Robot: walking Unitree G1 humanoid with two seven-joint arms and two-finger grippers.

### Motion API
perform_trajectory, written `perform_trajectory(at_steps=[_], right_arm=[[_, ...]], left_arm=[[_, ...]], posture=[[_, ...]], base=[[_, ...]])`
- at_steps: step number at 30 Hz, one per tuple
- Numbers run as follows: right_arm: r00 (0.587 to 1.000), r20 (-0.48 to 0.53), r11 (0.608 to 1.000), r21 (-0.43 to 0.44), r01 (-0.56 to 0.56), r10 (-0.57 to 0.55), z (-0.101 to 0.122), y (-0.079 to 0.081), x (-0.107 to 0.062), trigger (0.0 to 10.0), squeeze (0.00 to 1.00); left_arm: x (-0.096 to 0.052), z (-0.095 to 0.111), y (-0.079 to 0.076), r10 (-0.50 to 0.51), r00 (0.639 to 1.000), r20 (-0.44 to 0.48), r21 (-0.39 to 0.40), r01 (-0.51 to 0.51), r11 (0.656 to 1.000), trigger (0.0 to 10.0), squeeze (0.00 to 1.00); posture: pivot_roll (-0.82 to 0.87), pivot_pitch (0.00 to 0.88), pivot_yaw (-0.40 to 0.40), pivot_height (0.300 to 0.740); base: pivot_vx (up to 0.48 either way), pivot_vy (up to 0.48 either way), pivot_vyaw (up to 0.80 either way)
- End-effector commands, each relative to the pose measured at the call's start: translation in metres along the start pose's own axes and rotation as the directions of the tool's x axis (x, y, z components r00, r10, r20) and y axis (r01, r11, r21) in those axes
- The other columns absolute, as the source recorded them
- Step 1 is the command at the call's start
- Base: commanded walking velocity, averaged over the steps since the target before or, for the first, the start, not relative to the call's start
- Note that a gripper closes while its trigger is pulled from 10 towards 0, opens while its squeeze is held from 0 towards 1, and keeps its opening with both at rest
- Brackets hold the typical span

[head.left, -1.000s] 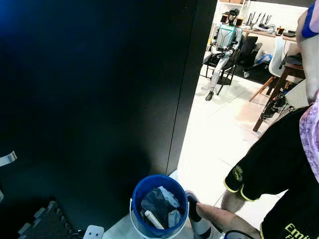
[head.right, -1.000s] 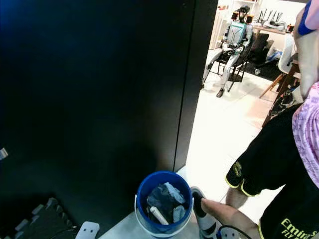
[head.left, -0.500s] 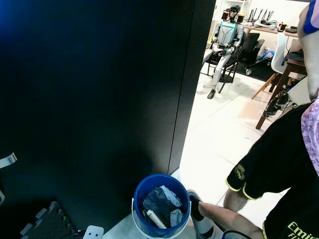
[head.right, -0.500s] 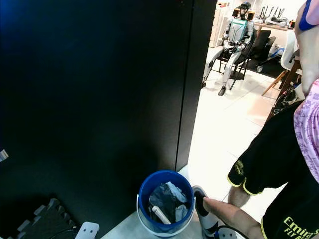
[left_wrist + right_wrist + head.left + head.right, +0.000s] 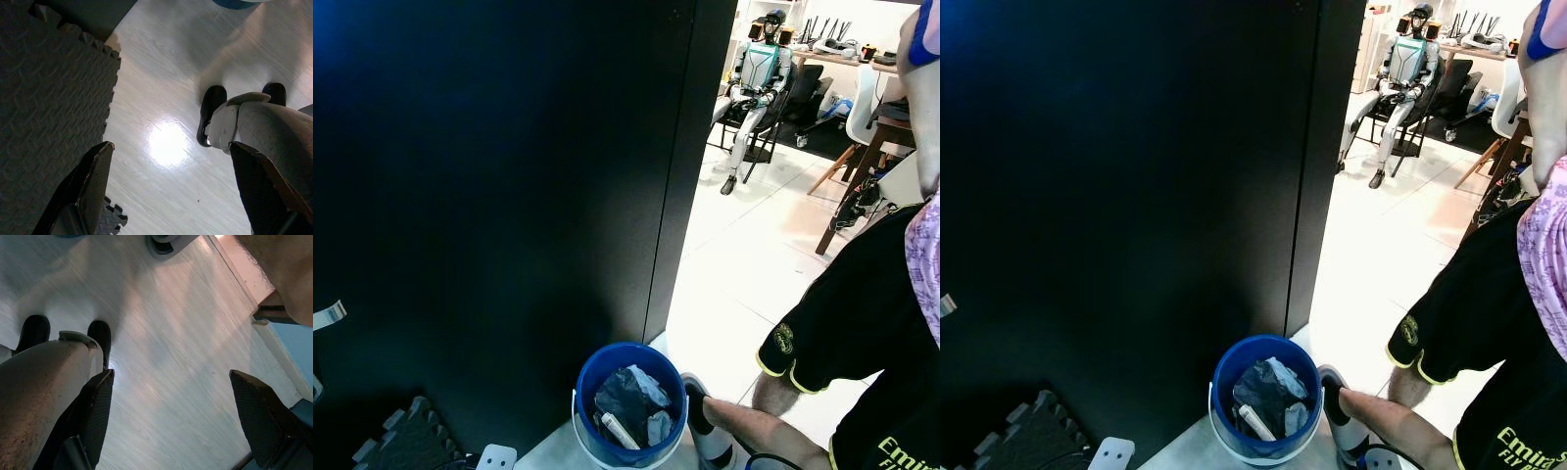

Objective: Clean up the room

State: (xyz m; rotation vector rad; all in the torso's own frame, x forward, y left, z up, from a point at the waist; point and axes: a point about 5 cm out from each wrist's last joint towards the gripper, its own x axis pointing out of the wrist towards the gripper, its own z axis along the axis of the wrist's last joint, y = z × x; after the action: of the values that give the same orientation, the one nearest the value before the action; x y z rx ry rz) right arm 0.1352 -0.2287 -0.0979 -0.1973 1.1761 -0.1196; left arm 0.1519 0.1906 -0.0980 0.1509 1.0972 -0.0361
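Observation:
A blue bucket (image 5: 628, 401) stands on the pale floor against a black partition (image 5: 509, 196). It holds dark crumpled cloth and a few white scraps. My left gripper (image 5: 171, 181) hangs open above the wood floor beside a grey foam mat (image 5: 49, 98), with nothing between its fingers. My right gripper (image 5: 176, 416) also hangs open over bare floor, empty. My own grey legs and black feet (image 5: 211, 115) appear below both wrists.
A person in black shorts (image 5: 862, 323) stands close at the right, one shoe (image 5: 700, 421) touching the bucket's side. A white part of my left arm shows by the mat. Beyond the doorway, a humanoid robot (image 5: 754, 83) sits on a chair near tables and chairs (image 5: 867, 127).
The head view has shifted very slightly since a second ago. The bucket, the person and both arms stay where they were.

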Motion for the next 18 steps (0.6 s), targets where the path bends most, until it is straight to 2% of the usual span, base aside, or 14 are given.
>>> perform_trajectory(at_steps=[1,18], right_arm=[[1.000,-0.011,1.000,-0.005,-0.008,0.008,-0.0029,0.0026,-0.0002,10.0,0.00],[1.000,-0.018,1.000,-0.014,-0.020,0.019,-0.0062,0.0054,-0.0004,10.0,0.00]], left_arm=[[-0.0007,-0.0041,0.0051,0.010,1.000,-0.017,0.010,-0.010,1.000,10.0,0.00],[-0.0006,-0.0025,0.0065,0.000,1.000,-0.021,0.025,0.001,1.000,10.0,0.00]], posture=[[0.08,0.000,-0.060,0.740],[0.09,0.000,-0.053,0.740]], base=[[0.000,0.000,0.00],[0.000,0.000,0.00]])
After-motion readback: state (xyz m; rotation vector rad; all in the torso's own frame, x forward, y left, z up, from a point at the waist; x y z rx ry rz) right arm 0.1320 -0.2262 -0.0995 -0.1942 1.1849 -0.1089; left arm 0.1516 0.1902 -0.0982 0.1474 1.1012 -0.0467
